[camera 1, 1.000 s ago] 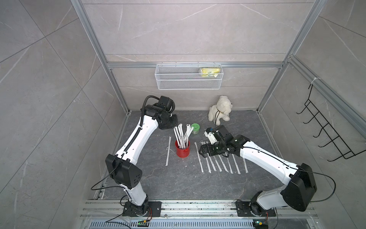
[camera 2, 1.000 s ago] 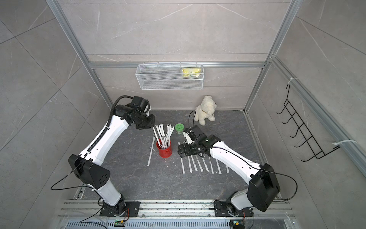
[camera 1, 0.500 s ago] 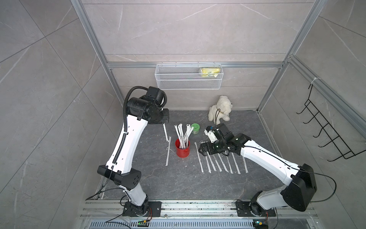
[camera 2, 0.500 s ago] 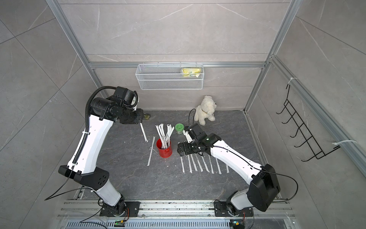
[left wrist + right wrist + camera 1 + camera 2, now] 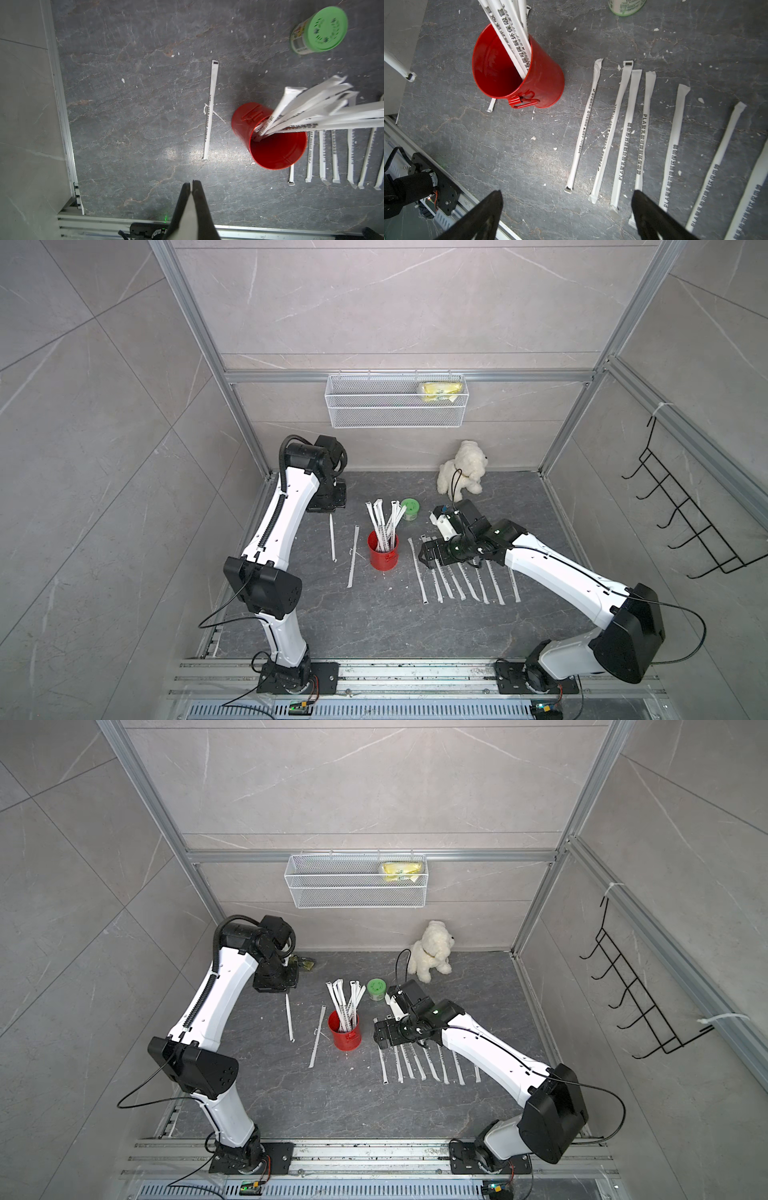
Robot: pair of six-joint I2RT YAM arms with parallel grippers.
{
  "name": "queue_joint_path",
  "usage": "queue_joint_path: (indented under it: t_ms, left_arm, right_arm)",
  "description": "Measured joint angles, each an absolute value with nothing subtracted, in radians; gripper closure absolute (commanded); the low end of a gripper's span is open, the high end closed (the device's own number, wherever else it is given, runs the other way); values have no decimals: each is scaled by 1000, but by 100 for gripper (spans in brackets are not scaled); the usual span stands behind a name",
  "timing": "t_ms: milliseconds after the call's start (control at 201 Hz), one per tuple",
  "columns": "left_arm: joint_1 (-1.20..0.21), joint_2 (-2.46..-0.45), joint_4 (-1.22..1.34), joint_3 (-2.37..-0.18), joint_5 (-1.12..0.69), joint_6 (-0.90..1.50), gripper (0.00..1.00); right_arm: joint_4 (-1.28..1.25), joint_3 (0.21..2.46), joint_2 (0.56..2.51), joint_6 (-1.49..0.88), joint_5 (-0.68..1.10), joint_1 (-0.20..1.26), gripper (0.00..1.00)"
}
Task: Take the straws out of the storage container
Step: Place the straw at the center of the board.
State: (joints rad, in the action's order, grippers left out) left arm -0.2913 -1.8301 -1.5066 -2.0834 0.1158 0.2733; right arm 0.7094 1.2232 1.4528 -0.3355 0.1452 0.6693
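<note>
The red storage container stands mid-floor with several white paper-wrapped straws sticking out of it. My left gripper is left of and behind the can, shut on one straw that hangs from it above the floor. Another straw lies between that one and the can. Right of the can, a row of several straws lies on the floor. My right gripper hovers over the row's far ends, open and holding nothing.
A green-lidded jar stands just behind the can, and a white plush dog sits at the back wall. A wire mesh basket with a yellow packet hangs above. A black hook rack is on the right wall.
My left gripper lifted one straw out of the can, swung it left, and has now come to the left of the can. The right arm has barely moved.
</note>
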Motion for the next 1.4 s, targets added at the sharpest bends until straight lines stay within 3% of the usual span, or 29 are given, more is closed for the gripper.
queue_joint_path:
  t_ms: [1404]
  left_arm:
    - [-241, -2225, -1433, -1998, -28, 214, 96]
  right_arm:
    - [737, 1202, 1458, -317, 116, 669, 0]
